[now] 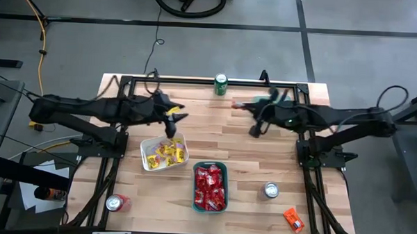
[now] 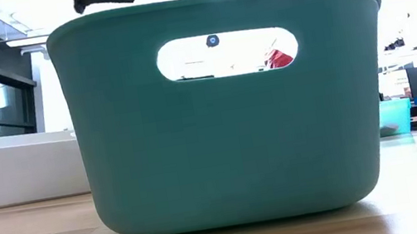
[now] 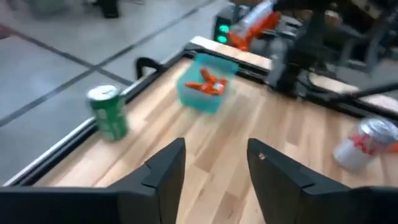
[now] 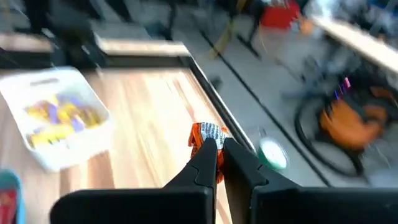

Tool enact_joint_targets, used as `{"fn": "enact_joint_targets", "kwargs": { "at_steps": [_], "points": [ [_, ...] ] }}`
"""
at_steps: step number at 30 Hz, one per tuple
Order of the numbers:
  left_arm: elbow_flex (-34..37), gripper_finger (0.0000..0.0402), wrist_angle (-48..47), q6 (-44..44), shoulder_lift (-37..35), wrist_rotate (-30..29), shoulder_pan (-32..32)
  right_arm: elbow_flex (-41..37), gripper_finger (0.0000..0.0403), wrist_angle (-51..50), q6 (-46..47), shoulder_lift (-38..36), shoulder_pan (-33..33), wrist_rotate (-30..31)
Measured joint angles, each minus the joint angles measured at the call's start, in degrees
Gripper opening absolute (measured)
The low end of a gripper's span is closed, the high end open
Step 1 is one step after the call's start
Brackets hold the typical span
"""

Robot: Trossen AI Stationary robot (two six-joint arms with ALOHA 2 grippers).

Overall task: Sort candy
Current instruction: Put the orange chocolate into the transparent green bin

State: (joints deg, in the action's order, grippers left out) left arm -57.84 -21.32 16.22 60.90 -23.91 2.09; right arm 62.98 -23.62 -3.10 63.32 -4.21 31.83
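While teal tray blocks low view, right tool pinches blurred candy.

Green can at the table's far edge; silver can near the teal tray.

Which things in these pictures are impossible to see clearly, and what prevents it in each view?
- Low view: the teal tray fills the picture and hides its own contents and most of the table.
- Left wrist view: motion blur; the label on the silver can is unreadable.
- Right wrist view: the right gripper covers much of the orange candy.
- High view: writing on the candy in the white tray is too small.
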Motion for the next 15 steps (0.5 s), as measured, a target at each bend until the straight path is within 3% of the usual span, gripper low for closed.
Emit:
{"fn": "enact_joint_targets", "kwargs": {
  "at_steps": [6, 11, 15],
  "points": [
    [6.15, 0.0177, 1.36, 5.83, -6.23, -4.73, 0.91, -6.35, 0.0002, -15.15, 13.07, -10.21, 2.14, 4.23],
    [15.36, 0.0177, 13.72, 11.64, -8.37, -5.26, 2.48, -17.41, 0.0001, -19.69, 27.52, -20.27, 1.88, 7.17],
    [19.45, 0.0177, 22.34, 12.15, -8.23, -5.39, 3.02, -23.96, 0.0001, -19.74, 33.78, -25.01, 3.21, 7.87]
  ]
}}
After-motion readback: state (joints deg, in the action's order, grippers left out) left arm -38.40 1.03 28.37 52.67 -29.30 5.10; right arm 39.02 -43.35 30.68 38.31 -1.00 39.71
